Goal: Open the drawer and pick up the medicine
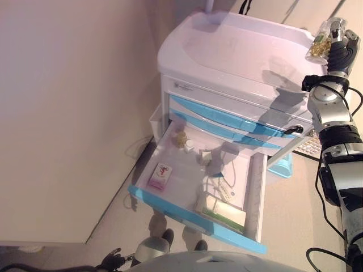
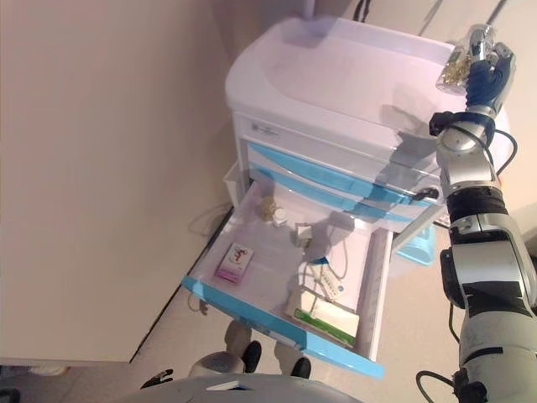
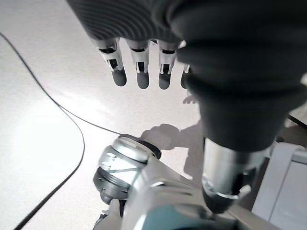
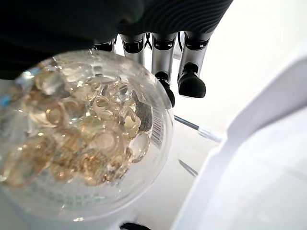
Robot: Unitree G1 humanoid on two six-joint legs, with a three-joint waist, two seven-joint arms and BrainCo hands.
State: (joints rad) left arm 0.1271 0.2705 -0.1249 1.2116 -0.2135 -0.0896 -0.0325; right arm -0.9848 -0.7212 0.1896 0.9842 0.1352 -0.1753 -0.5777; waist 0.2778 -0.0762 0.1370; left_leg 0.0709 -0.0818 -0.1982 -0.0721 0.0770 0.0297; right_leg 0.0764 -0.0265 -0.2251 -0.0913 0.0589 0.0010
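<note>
A white cart [image 1: 238,56] with blue drawer fronts stands ahead. Its bottom drawer [image 1: 195,212] is pulled out wide. Inside lie a pink-and-white box [image 1: 160,174], a green-and-white box [image 1: 224,211], a small bottle [image 1: 181,139] and small packets. My right hand [image 1: 342,52] is raised above the cart's far right corner, shut on a clear bottle of yellow capsules [image 1: 326,39]; the bottle fills the right wrist view [image 4: 81,139] with my fingers [image 4: 191,72] round it. My left hand [image 3: 139,62] hangs low over the floor, fingers straight and empty.
A beige wall [image 1: 68,113] runs along the left of the cart. A small white bin [image 1: 155,120] hangs on the cart's left side. A blue part [image 1: 282,164] sticks out at the cart's right side. Grey floor [image 3: 43,120] lies below.
</note>
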